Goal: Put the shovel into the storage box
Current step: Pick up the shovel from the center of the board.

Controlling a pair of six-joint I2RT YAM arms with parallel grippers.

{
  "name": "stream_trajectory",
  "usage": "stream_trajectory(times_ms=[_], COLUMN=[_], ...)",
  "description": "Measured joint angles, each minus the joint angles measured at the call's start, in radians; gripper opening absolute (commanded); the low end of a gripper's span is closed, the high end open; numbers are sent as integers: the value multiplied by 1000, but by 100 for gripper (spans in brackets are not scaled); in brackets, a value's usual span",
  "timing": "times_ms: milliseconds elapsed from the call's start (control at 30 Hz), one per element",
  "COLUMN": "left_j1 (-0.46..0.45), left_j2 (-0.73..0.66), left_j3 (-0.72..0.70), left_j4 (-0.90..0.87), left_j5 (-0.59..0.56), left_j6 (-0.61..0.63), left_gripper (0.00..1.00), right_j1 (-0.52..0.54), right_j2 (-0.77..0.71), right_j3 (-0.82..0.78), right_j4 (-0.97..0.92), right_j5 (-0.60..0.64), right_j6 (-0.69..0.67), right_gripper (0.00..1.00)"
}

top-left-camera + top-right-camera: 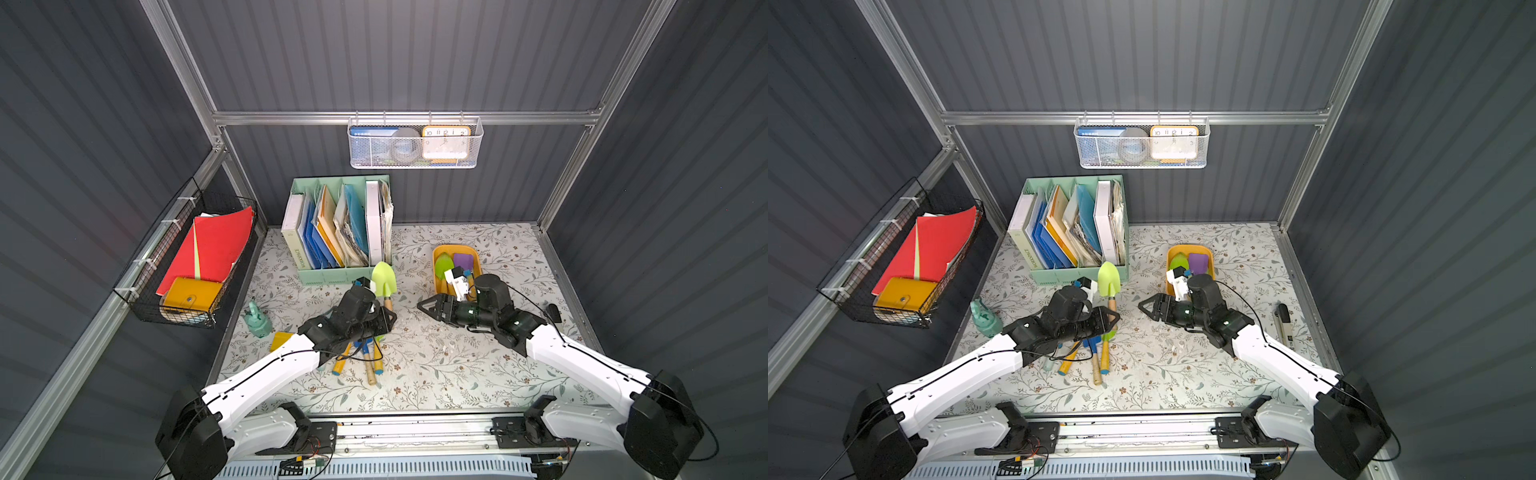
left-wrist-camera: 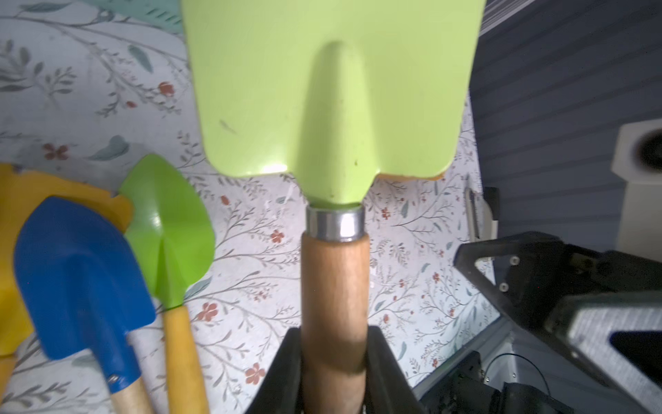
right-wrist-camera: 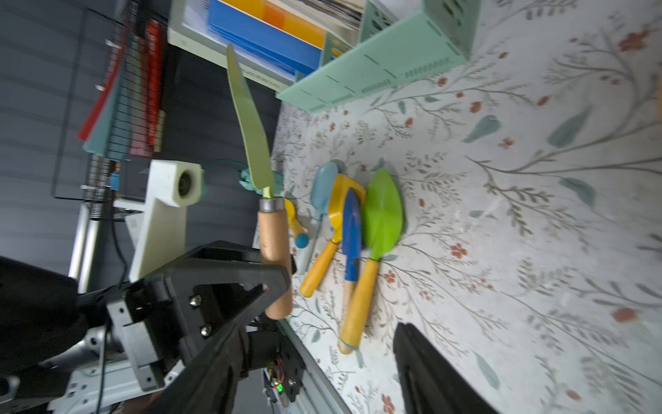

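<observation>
The shovel (image 1: 383, 279) (image 1: 1108, 277) has a lime-green blade and a wooden handle and stands upright above the table, blade up. My left gripper (image 1: 387, 318) (image 1: 1111, 320) (image 2: 335, 344) is shut on its handle, with a finger on each side. In the right wrist view the shovel (image 3: 274, 236) shows side-on in that grip. My right gripper (image 1: 420, 307) (image 1: 1141, 307) (image 3: 322, 362) is open and holds nothing; it sits just right of the handle and points at it. The mustard-yellow storage box (image 1: 457, 248) (image 1: 1190, 248) lies behind the right wrist and holds a green shovel (image 1: 442, 264) and a purple one (image 1: 463, 262).
Several more toy shovels (image 1: 365, 361) (image 3: 351, 229) lie in a pile under the left arm. A mint-green file holder (image 1: 340, 232) stands at the back, with a teal toy (image 1: 257, 320) at the left. A black-and-white stapler (image 1: 1283, 316) lies near the right wall. Wire baskets (image 1: 415, 143) (image 1: 187, 257) hang on the walls.
</observation>
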Motion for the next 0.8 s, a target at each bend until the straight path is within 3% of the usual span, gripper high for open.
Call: stream_trajectory(times_ms=[367, 800], left_j1=[0, -6], left_j2=[-5, -4], left_j3=[-5, -37], left_j4=[225, 383], left_j5=[175, 345], left_j6=[12, 9], left_gripper=[8, 6], right_j1=[0, 0], right_j2=[18, 65], right_j3=[-32, -51], right_j4=[330, 477], right_j5=[-174, -198], right_j6=[130, 198], right_gripper=[66, 54])
